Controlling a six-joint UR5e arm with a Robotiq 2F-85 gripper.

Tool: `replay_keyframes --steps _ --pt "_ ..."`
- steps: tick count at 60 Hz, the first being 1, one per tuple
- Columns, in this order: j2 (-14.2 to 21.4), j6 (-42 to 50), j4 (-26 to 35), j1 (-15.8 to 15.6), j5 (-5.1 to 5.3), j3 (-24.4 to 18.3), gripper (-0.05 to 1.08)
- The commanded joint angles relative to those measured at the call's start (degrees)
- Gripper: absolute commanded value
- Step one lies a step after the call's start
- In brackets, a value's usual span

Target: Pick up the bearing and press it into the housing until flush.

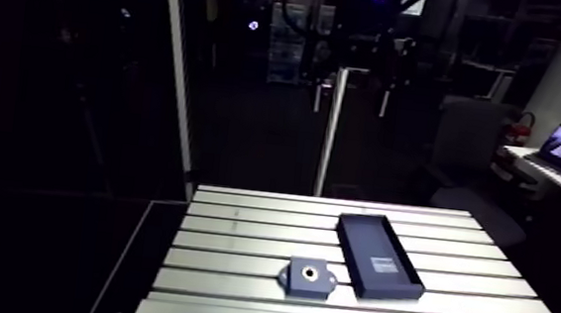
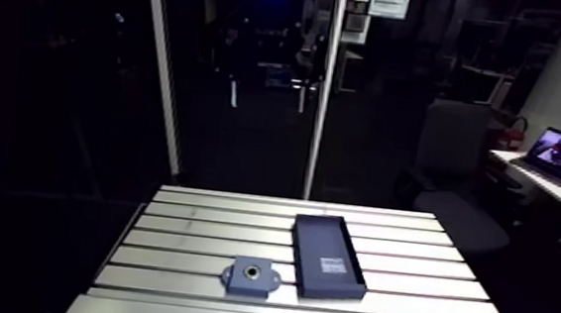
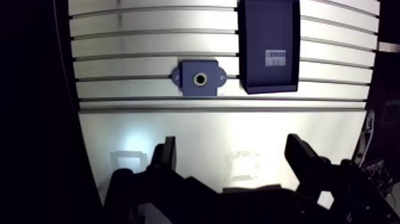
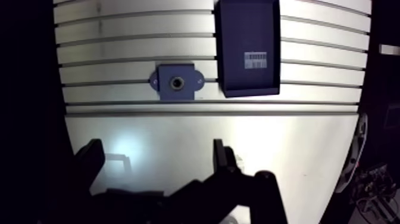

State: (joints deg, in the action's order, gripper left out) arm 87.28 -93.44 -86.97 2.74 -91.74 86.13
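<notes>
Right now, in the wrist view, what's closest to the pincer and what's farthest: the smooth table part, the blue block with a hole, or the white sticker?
1. Smooth table part, right under the open pincer.
2. Housing, the blue block, ahead on the slotted part.
3. White sticker, farther ahead, inside the tray beside the housing.

A lab or workshop, judging by the slotted aluminium table (image 1: 237,226).
</notes>
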Motion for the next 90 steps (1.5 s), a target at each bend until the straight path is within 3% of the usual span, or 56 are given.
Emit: replay_keyframes --steps 1,11,63,90 --pt "1.00 -0.10 0.69 1.69 0.03 -0.42 0.01" --pt "1.26 -0.29 0.79 4.01 0.20 -0.03 0.01" --pt "1.09 -0.38 1.67 4.47 -0.41 -1.18 0.01" --pt "0.49 -0.38 1.58 4.29 -0.09 -1.71 0.01"
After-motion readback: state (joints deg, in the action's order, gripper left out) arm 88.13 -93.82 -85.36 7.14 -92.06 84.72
